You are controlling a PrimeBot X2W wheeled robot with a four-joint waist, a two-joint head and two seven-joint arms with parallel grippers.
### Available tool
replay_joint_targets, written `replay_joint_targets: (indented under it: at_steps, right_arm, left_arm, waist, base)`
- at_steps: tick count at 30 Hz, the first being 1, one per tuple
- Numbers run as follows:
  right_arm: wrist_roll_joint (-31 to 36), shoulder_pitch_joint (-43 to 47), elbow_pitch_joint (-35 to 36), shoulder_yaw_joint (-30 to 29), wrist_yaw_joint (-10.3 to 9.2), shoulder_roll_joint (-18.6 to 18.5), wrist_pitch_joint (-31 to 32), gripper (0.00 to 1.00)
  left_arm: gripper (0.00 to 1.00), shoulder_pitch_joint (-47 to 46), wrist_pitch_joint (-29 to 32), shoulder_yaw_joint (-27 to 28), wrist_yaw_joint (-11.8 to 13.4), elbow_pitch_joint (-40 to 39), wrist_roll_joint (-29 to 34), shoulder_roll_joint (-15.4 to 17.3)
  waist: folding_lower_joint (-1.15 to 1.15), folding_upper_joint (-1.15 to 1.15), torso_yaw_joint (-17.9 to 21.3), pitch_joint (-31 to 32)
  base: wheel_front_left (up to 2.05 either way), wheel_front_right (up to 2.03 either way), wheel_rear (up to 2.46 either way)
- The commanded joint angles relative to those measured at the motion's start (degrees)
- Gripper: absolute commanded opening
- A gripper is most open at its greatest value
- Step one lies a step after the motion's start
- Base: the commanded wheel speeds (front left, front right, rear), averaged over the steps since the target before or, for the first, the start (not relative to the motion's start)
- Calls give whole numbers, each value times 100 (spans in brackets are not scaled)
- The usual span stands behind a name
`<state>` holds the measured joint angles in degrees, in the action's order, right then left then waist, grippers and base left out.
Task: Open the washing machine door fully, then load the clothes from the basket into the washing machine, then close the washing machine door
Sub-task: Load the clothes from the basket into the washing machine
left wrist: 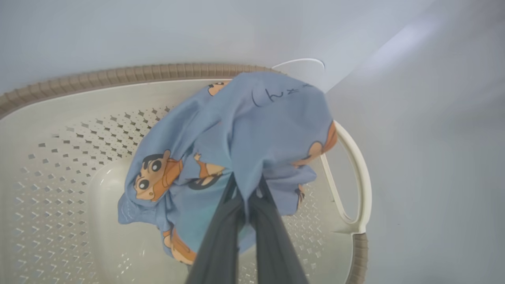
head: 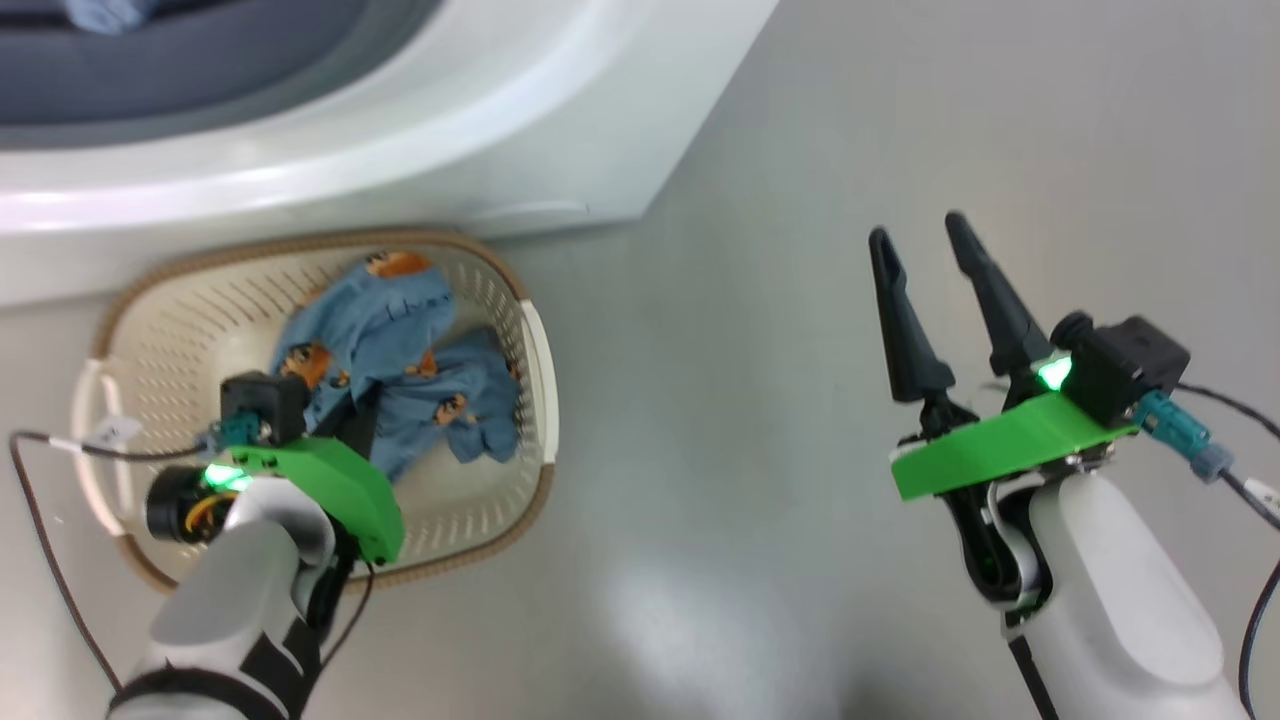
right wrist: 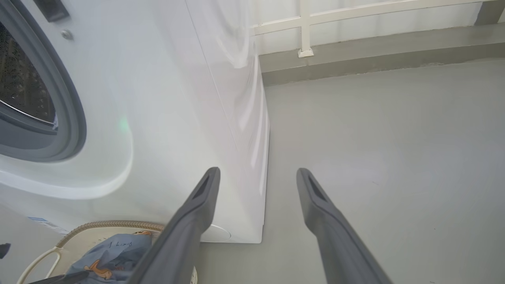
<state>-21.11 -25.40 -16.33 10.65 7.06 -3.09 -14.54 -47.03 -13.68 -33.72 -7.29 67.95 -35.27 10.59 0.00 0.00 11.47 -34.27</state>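
Left gripper (left wrist: 247,185): inside the basket (head: 537,365), its fingers pressed together on a fold of the clothes (left wrist: 256,126).
Right gripper (head: 917,230): above the bare floor (head: 740,420), well apart from the basket, fingers spread, holding nothing.
Clothes: blue fabric with orange-brown cartoon faces, bunched in the basket toward the side nearer the right gripper.
Basket: on the floor, just in front of the washing machine (head: 450,130), near its front corner.
Washing machine: white; its grey seal (right wrist: 77,122) and steel drum (right wrist: 19,86) are uncovered in the right wrist view.
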Motion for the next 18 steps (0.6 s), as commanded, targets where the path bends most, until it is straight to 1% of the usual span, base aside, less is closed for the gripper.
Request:
replay_joint_targets:
  at_steps: [1,5,7,12,13,18]
  right_arm:
    - [39,237,65,74,43,4,-46,100]
    - [15,432,-29,66,43,-56,-46,100]
    - [-4,531,-66,67,43,-93,-46,100]
    - [-63,771,-151,98,43,-185,-46,100]
    - [-63,771,-151,98,43,-185,-46,100]
    - [-132,989,-213,123,43,-299,-46,100]
  left_arm:
    - [0,213,-85,68,-18,-195,-116,152]
    - [0,489,-124,4,-19,-663,-350,196]
    - [0,607,-128,99,-19,-989,-427,237]
    - [0,1094,-130,549,-19,-1775,-399,266]
    - [0,1094,-130,549,-19,-1775,-399,266]
    - [0,1681,-130,1043,54,-2573,-177,156]
  waist:
    - [0,0,-229,773]
    - [0,0,-325,1224]
    - [0,0,-371,1446]
    - [0,0,-429,1971]
    - [0,0,-429,1971]
    - [0,0,-476,2392]
  base:
    - [0,0,0]
    - [0,0,0]
    - [0,0,0]
    - [0,0,0]
    - [0,0,0]
    - [0,0,0]
